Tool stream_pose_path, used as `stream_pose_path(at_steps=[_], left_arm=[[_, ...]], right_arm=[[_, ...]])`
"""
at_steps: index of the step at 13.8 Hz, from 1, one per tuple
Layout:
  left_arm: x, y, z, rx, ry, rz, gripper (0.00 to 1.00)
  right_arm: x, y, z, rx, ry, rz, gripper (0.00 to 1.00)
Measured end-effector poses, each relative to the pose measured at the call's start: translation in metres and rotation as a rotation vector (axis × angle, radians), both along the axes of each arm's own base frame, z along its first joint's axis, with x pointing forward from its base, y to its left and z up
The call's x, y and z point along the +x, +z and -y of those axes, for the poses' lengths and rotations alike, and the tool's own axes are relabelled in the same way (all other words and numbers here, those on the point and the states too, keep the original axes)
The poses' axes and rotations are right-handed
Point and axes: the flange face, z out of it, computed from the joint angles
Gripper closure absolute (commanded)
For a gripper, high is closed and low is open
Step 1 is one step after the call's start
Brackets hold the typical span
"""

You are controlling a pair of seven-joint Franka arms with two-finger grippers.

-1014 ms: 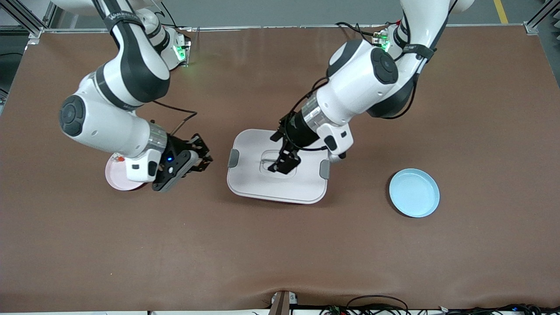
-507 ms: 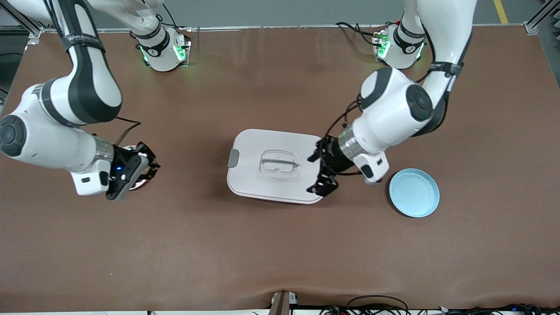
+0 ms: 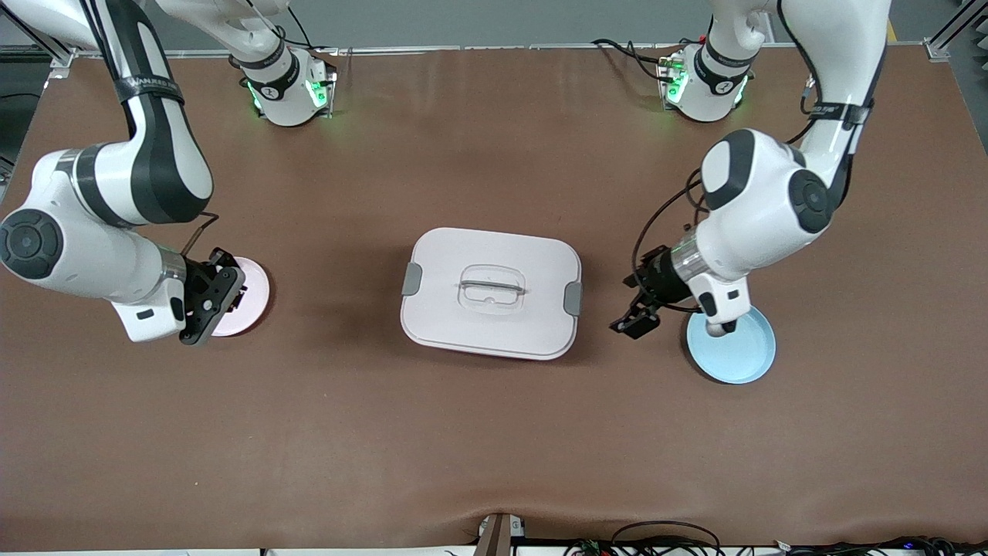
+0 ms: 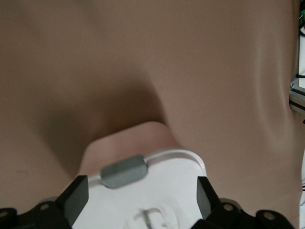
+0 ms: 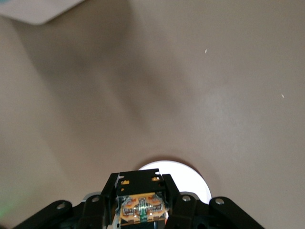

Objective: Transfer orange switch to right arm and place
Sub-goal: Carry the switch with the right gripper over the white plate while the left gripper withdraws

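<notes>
Right claw (image 5: 141, 210) clamped on the orange switch (image 5: 141, 208), a tiny black box with orange centre, seen only in the right wrist view, over the pink plate (image 3: 248, 284), left claw (image 3: 634, 318) wide open, empty, between white lidded container (image 3: 491, 292) and blue plate (image 3: 741, 351) on the brown surface (image 3: 494, 432).

White lettering runs along the black strap (image 3: 151, 87) on the right arm (image 3: 116, 193) above the pink plate (image 3: 248, 301), too blurred to read.
</notes>
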Motion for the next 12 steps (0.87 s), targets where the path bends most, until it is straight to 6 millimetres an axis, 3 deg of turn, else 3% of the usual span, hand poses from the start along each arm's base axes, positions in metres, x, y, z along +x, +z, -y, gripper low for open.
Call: stream_pose_path(at_steps=[3,7,10,12], left_arm=[[-0.004,0.001,-0.055,0.055,-0.140,0.074,0.00],[-0.004,0.004,-0.119,0.191,-0.523,0.185,0.00],[0.002,0.007,-0.170,0.296,-0.861,0.288,0.00],[0.006,0.015,-0.201,0.337,-0.972,0.325,0.00]], right_arm=[[-0.012,0.002,0.011,-0.072,0.039,0.013,1.00],[-0.034,-0.025,0.014,-0.086,0.066,0.045,1.00],[-0.041,-0.034,0.016,-0.109,0.083,0.032,1.00],[-0.044,-0.044,0.018,-0.130,0.103,0.038,1.00]])
